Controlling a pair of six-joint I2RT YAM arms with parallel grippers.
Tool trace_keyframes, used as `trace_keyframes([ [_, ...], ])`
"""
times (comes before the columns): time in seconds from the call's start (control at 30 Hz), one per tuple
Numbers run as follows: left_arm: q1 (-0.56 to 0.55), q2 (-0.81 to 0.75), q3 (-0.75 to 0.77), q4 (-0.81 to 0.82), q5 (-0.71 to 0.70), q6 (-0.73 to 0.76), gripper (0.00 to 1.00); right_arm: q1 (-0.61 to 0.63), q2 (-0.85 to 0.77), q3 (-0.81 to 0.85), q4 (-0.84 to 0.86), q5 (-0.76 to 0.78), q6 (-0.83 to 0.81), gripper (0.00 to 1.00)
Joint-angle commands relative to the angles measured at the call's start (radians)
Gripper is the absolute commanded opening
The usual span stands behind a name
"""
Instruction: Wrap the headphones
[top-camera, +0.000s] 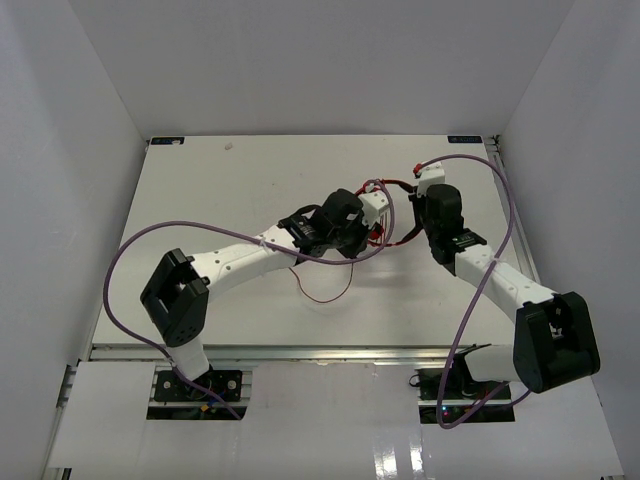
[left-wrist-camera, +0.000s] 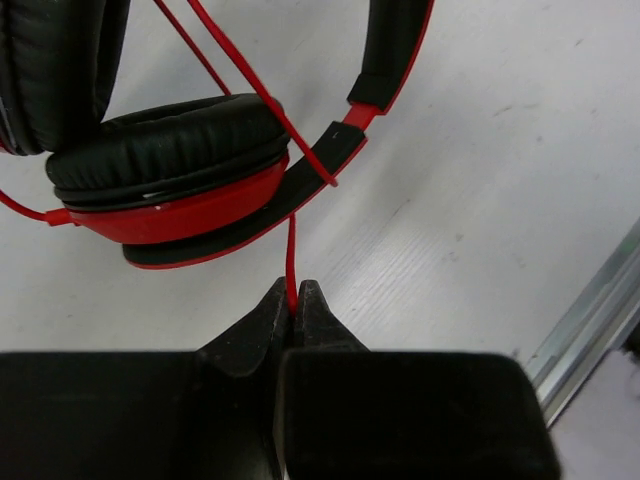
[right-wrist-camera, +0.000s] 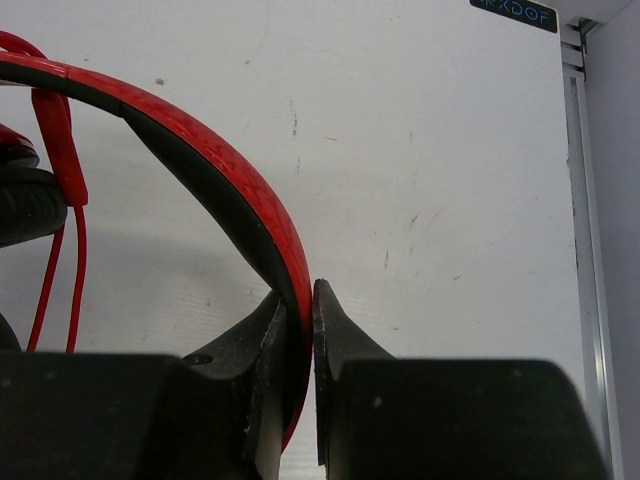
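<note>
A plain white left wall (top-camera: 60, 150) is closing that side of the booth, and a white table (top-camera: 230, 180), scuffed and speckled, is filling its floor. A purple cable (top-camera: 108, 280) is looping out past the table's left edge beside the left arm (top-camera: 240, 258), which is reaching from the near corner toward the middle. The left gripper (left-wrist-camera: 294, 300) is pinching the thin red cord (left-wrist-camera: 292, 250), jaws shut on it with no gap showing; the cord is running taut from the jaws up to the headphones (left-wrist-camera: 185, 210). A slack loop of cord is lying on the table just in front of that arm. The headphones are sitting between the two grippers, a little right of the table's middle, one ear cup (left-wrist-camera: 160, 150) facing its black pad upward with cord strands crossing above it; whether they are touching the table I cannot tell. The right gripper (right-wrist-camera: 298, 300) is clamping the red band (right-wrist-camera: 215, 165), jaws shut on it. The right arm (top-camera: 500, 280) is coming in from the near right corner with a second cable (top-camera: 514, 215) arching beside it. A metal rail (right-wrist-camera: 578, 200) is running along the table's right edge, a small dark label (right-wrist-camera: 513, 12) is sitting at its far corner, and the right wall (top-camera: 590, 110) is closing the booth.
</note>
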Motion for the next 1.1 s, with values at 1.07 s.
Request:
trace_keyframes([
  [1.07, -0.196, -0.043, -0.046, 0.318, -0.778, 0.639, 0.0, 0.005, 0.077, 0.117, -0.121, -0.105, 0.178, 0.08],
])
